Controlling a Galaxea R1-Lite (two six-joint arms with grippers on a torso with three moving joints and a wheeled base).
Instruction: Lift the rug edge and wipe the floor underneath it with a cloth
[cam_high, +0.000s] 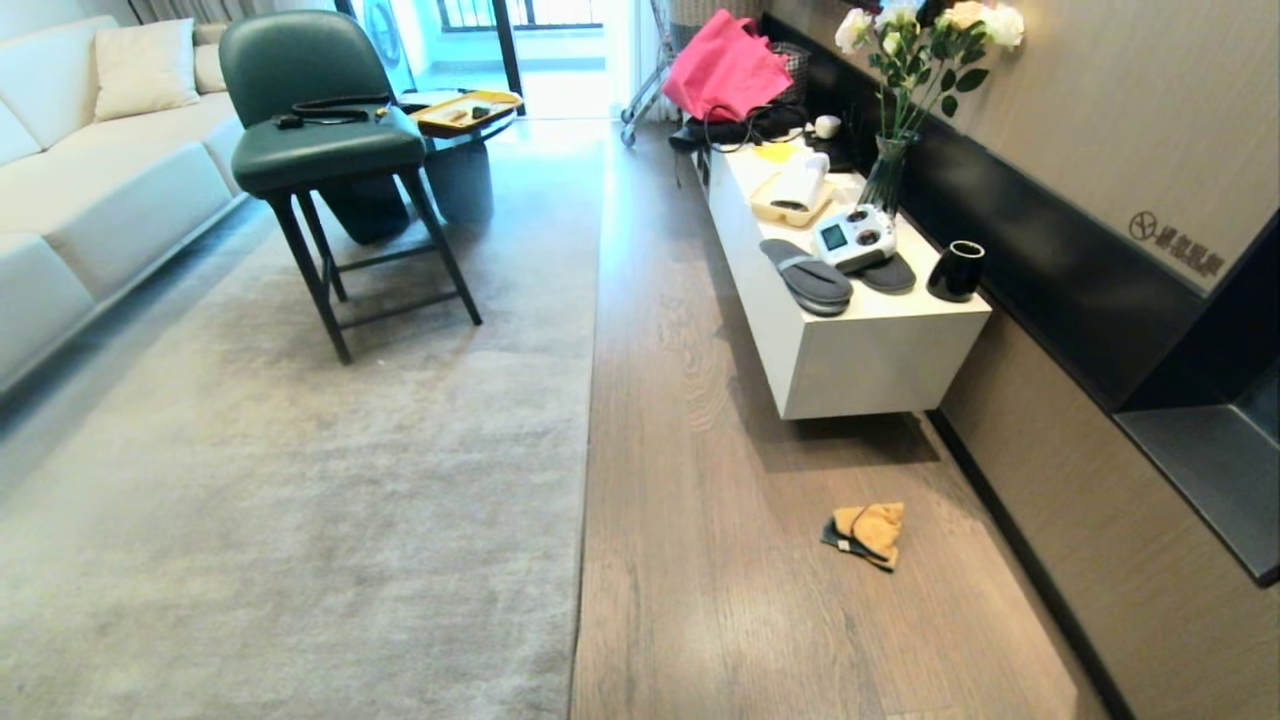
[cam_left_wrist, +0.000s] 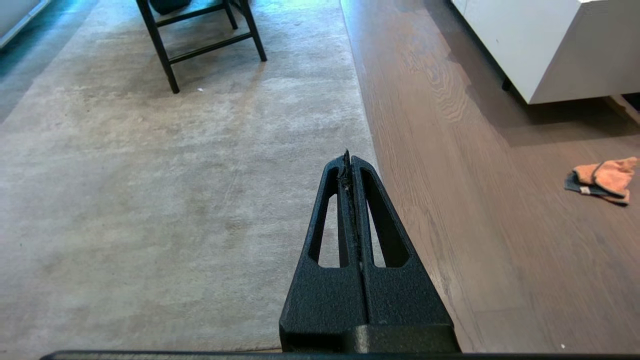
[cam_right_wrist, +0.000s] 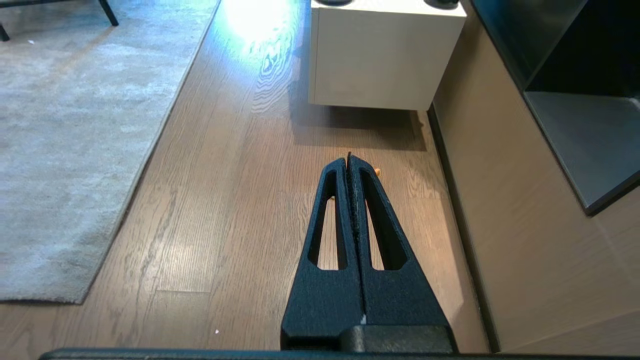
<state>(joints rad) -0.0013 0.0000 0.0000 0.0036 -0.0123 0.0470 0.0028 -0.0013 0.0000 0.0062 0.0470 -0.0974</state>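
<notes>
1. The left gripper (cam_left_wrist: 349, 156) was shut tight, its two black fingers pressed flat together. It held nothing. In the left wrist view it hung in the low middle of the frame, above the rug, and its tip sat right by the rug edge (cam_left_wrist: 361, 110).
2. The right gripper (cam_right_wrist: 349, 159) was shut tight too, and it held nothing. In the right wrist view it hung in the low middle of the frame, above the floor (cam_right_wrist: 240, 200).
3. A tiny orange bit of the cloth (cam_right_wrist: 377, 172) peeked out from behind the right gripper's tip.
4. In the head view, no arm showed at all.
5. The cloth (cam_high: 868, 532) lay crumpled on the floor (cam_high: 720, 480) in the lower right of the head view. It was orange on top with a dark part at its left side.
6. The cloth lay apart from the rug, with bare wood planks between them.
7. The rug (cam_high: 300, 480) filled the left side of the head view. Its edge (cam_high: 590, 400) ran straight up and down near the middle, flat on the floor.
8. A white cabinet (cam_high: 860, 360) stood above the cloth in the frame, against the right wall. Grey slippers (cam_high: 806, 275), a white remote (cam_high: 855, 236) and a black cup (cam_high: 957, 270) sat on top of it.
9. A green chair (cam_high: 320, 130) stood on the rug in the upper left, next to a pale sofa (cam_high: 90, 170).
</notes>
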